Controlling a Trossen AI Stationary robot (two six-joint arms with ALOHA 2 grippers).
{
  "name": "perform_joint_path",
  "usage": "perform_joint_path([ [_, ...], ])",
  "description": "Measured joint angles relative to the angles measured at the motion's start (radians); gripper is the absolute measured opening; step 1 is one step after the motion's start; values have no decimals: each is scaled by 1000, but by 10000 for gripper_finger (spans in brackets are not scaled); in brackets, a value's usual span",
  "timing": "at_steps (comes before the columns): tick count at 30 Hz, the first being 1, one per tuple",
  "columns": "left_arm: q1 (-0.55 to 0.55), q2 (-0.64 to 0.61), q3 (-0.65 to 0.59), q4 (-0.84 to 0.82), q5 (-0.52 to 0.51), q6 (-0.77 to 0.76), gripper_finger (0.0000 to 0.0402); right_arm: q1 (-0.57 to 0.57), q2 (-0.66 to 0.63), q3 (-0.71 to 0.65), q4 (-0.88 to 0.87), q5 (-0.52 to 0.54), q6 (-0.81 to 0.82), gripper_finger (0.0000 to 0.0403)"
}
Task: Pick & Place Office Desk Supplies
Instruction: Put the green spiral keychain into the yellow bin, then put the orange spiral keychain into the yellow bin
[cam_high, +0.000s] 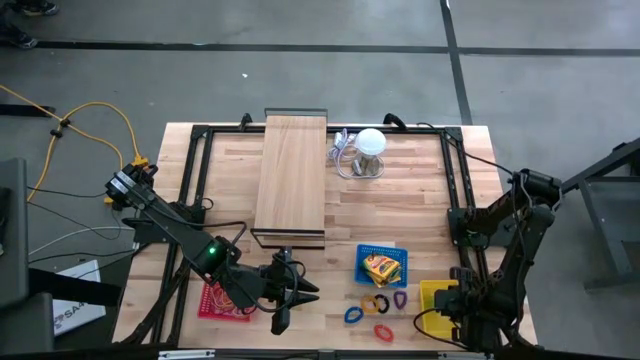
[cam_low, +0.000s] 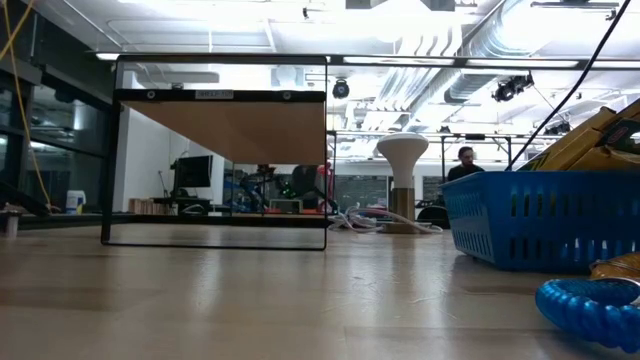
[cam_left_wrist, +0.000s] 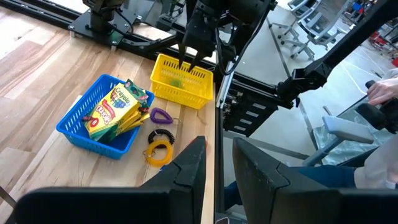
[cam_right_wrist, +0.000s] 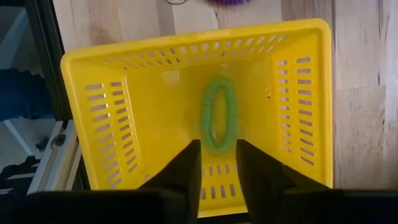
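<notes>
A green loop clip (cam_right_wrist: 219, 115) lies flat on the floor of the yellow basket (cam_right_wrist: 124, 124), which stands at the table's near right corner (cam_high: 432, 296). My right gripper (cam_right_wrist: 219, 163) hangs open just above it, pointing down, and shows from farther off as well (cam_left_wrist: 189, 59). The blue basket (cam_high: 383, 265) holds yellow-orange printed packs (cam_left_wrist: 115, 109). Orange (cam_high: 373, 303), purple (cam_high: 400, 298), blue (cam_high: 352, 315) and red (cam_high: 383, 332) loops lie on the wood near it. My left gripper (cam_left_wrist: 217, 171) waits open and empty above the near edge (cam_high: 305, 292).
A long pale board on a black stand (cam_high: 291, 175) and a white round object with a grey cable (cam_high: 370, 143) occupy the far middle. A red tray (cam_high: 222, 300) lies under my left arm. A black frame (cam_high: 455, 180) runs along the right side. A person (cam_low: 465, 160) is far behind.
</notes>
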Motion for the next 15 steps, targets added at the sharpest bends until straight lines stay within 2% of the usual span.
perform_joint_path([
  [7, 0, 0, 0, 0, 0, 0, 77, 0, 0, 0, 3, 0, 1, 126],
  [15, 0, 0, 0, 0, 0, 0, 77, -1, 0, 0, 39, 5, -51, 127],
])
